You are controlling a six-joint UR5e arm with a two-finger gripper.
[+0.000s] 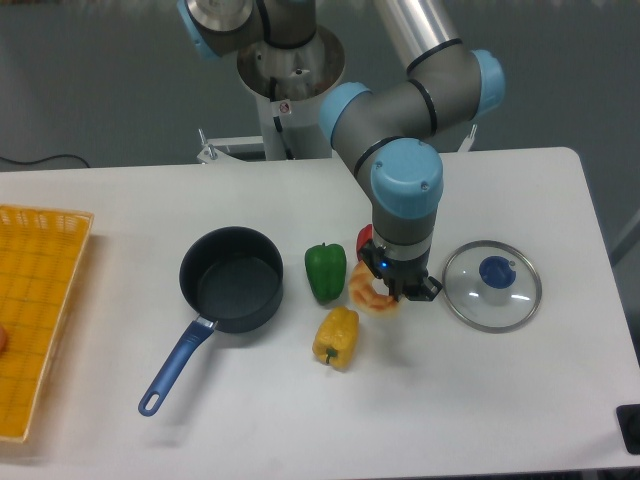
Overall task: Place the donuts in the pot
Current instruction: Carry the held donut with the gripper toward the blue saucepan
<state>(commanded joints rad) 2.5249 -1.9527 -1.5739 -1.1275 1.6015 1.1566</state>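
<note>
The donut (366, 290) is tan-orange with pale glaze. It sits tilted at the lower left of my gripper (392, 292), right of the green pepper. The gripper points straight down and looks shut on the donut, though its body hides most of the fingers. The pot (232, 278) is a dark round saucepan standing empty left of the green pepper. Its blue handle (176, 366) runs toward the front left. The donut is about a pot's width to the right of the pot's rim.
A green bell pepper (325, 270) stands between pot and donut. A yellow bell pepper (336, 337) lies just in front of them. A glass lid with a blue knob (493, 284) lies to the right. A red object (363, 240) peeks out behind the gripper. A yellow basket (40, 310) sits at the left edge.
</note>
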